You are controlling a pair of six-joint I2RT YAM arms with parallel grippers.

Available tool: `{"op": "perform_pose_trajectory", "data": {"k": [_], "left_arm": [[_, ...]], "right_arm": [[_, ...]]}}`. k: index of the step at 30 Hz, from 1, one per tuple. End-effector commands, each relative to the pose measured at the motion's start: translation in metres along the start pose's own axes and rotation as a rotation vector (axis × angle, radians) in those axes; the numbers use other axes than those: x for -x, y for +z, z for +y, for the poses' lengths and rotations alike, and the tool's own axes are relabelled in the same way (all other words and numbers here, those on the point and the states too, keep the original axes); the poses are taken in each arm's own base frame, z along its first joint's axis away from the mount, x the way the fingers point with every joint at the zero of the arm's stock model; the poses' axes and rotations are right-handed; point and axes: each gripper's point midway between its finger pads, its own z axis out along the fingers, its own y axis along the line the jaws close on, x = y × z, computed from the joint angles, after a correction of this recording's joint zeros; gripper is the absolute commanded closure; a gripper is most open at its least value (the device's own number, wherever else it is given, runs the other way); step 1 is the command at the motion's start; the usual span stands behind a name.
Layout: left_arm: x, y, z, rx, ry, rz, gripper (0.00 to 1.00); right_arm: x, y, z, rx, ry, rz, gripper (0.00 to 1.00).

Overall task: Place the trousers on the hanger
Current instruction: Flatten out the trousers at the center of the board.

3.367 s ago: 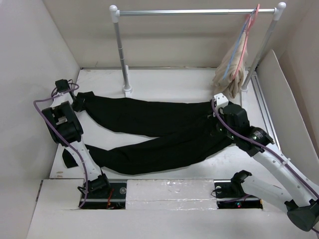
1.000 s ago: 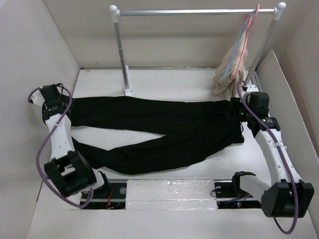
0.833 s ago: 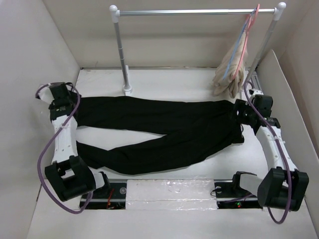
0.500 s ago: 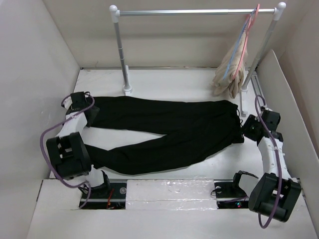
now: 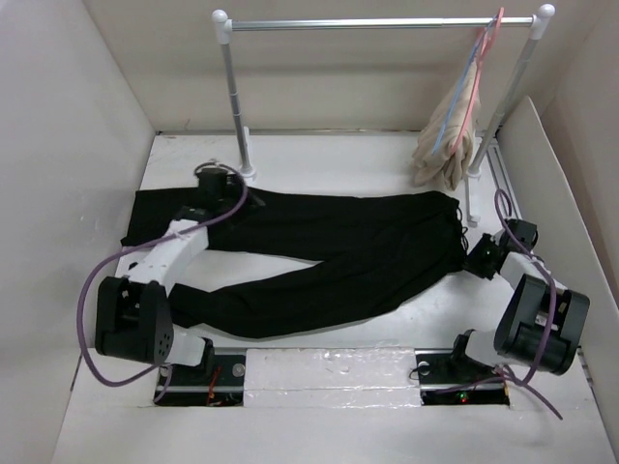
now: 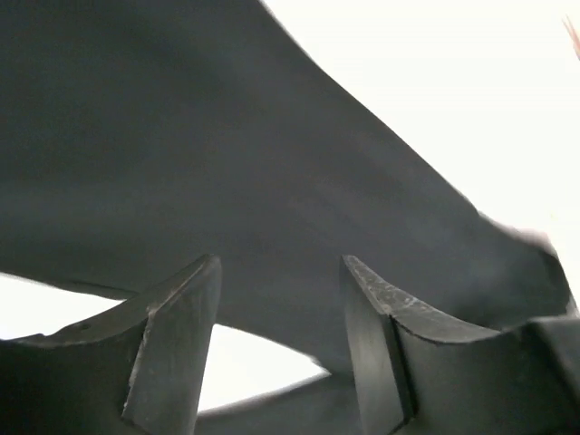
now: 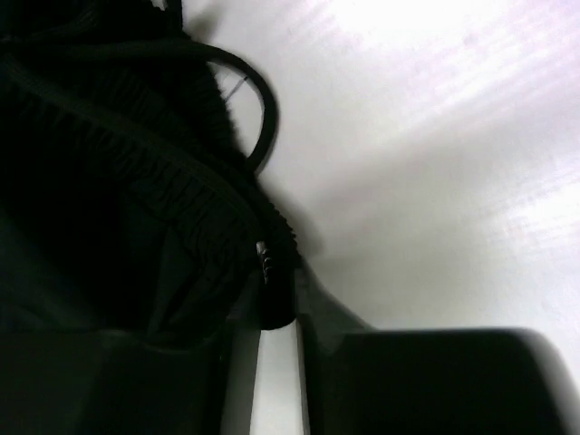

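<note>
Trousers (image 5: 319, 251) are laid flat on the table (image 5: 338, 155), waist to the right and both legs run out to the left. The hanger (image 5: 467, 72) is hung on the rail (image 5: 377, 22) at far right, with the pink hanger (image 5: 488, 48) and the beige garment (image 5: 440, 145). It is well apart from the trousers, and nothing has been threaded through it yet.

Step in hand, as judged: the cloth is to be gathered at both ends before it is lifted.
- The waistband (image 7: 181, 181) should be taken through its full ribbed thickness, not by the drawstring (image 7: 258, 100) alone, or the grip may slip.
- The leg should be pinched only once the fingers are sunk into the fabric.

Left gripper (image 6: 276, 349): held over the upper leg, jaws parted about halfway. Nothing is seen between them, and contact with the cloth cannot be confirmed.

Right gripper (image 7: 276, 362): set at the waist edge, low against the table, with only a narrow slit showing between its fingers. The waistband rim sits at the mouth. Whether it is pinched cannot be told.
</note>
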Motion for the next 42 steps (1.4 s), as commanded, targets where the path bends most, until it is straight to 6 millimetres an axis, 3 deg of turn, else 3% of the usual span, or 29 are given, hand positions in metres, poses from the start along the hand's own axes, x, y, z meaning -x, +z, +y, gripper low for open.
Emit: {"op": "perform_pose_trajectory", "data": {"k": [1,2,5,6,7,9,12,13,14,16,17,19,20,21,22,23,24,25,26,27,28,29,30,32,35,36,40,42], "left_arm": [[-0.018,-0.015,-0.034,-0.02,0.141,-0.071,0.49],[-0.039,-0.017,-0.043,-0.047,0.18,-0.035,0.49],[-0.059,-0.02,-0.04,-0.051,0.232,0.019,0.49],[-0.063,-0.021,-0.041,-0.054,0.25,0.03,0.49],[-0.064,-0.022,-0.035,-0.03,0.262,0.039,0.49],[-0.057,-0.026,-0.036,-0.015,0.3,0.021,0.49],[-0.04,-0.036,-0.029,0.057,0.341,-0.036,0.49],[-0.031,-0.039,-0.02,0.102,0.344,-0.061,0.49],[-0.022,-0.044,-0.018,0.113,0.336,-0.086,0.48],[-0.006,-0.05,-0.003,0.167,0.313,-0.116,0.47],[0.013,-0.056,0.01,0.203,0.269,-0.152,0.47],[0.029,-0.067,0.034,0.273,0.209,-0.189,0.48],[0.048,-0.081,0.049,0.301,0.144,-0.247,0.48],[0.051,-0.086,0.064,0.33,0.108,-0.259,0.49],[0.055,-0.094,0.078,0.357,0.064,-0.27,0.5],[0.062,-0.108,0.084,0.354,0.018,-0.31,0.51],[0.069,-0.117,0.109,0.402,-0.047,-0.338,0.52],[0.067,-0.124,0.121,0.435,-0.07,-0.341,0.52],[0.068,-0.132,0.128,0.461,-0.106,-0.368,0.53],[0.064,-0.135,0.141,0.505,-0.132,-0.365,0.56],[0.05,-0.138,0.16,0.582,-0.193,-0.33,0.58],[0.05,-0.138,0.16,0.582,-0.193,-0.33,0.58],[0.038,-0.136,0.171,0.618,-0.255,-0.3,0.63],[0.031,-0.132,0.183,0.661,-0.3,-0.283,0.63],[0.034,-0.121,0.203,0.749,-0.323,-0.3,0.54],[0.039,-0.115,0.204,0.746,-0.316,-0.304,0.53],[0.033,-0.1,0.235,0.878,-0.352,-0.241,0.54],[0.039,-0.1,0.243,0.896,-0.371,-0.255,0.54]], "right_arm": [[0.015,0.018,0.006,0.045,0.041,-0.041,0.79],[0.021,0.017,0.006,0.033,0.049,-0.046,0.98],[0.04,0.001,-0.013,-0.069,0.065,-0.11,1.0],[0.056,-0.01,-0.022,-0.123,0.054,-0.165,1.0],[0.066,-0.022,-0.02,-0.121,0.057,-0.202,1.0],[0.086,-0.042,-0.04,-0.242,0.052,-0.264,1.0],[0.097,-0.057,-0.053,-0.314,0.07,-0.286,0.97],[0.102,-0.061,-0.05,-0.306,0.064,-0.298,0.88],[0.103,-0.062,-0.047,-0.289,0.057,-0.298,0.57],[0.103,-0.066,-0.027,-0.221,0.024,-0.282,0.33],[0.099,-0.068,-0.019,-0.201,0.006,-0.273,0.21],[0.095,-0.082,0.024,-0.068,-0.085,-0.312,0.18],[0.087,-0.085,0.038,-0.028,-0.121,-0.309,0.18],[0.084,-0.097,0.058,0.021,-0.174,-0.34,0.18],[0.067,-0.1,0.086,0.092,-0.254,-0.319,0.18],[0.05,-0.1,0.096,0.129,-0.295,-0.293,0.24],[0.036,-0.103,0.113,0.211,-0.344,-0.276,0.32],[0.018,-0.113,0.135,0.305,-0.416,-0.279,0.43],[0.003,-0.114,0.142,0.347,-0.455,-0.252,0.67],[-0.017,-0.111,0.147,0.398,-0.509,-0.205,0.81],[-0.052,-0.115,0.161,0.486,-0.616,-0.13,0.95],[-0.053,-0.115,0.161,0.487,-0.617,-0.129,0.95],[-0.066,-0.115,0.164,0.52,-0.677,-0.099,0.95],[-0.093,-0.119,0.176,0.582,-0.784,-0.036,0.89],[-0.116,-0.13,0.194,0.649,-0.917,0.004,0.74],[-0.119,-0.132,0.197,0.661,-0.954,0.003,0.7],[-0.126,-0.15,0.213,0.692,-1.07,0.006,0.52],[-0.128,-0.152,0.215,0.683,-1.11,0.005,0.49]]}}
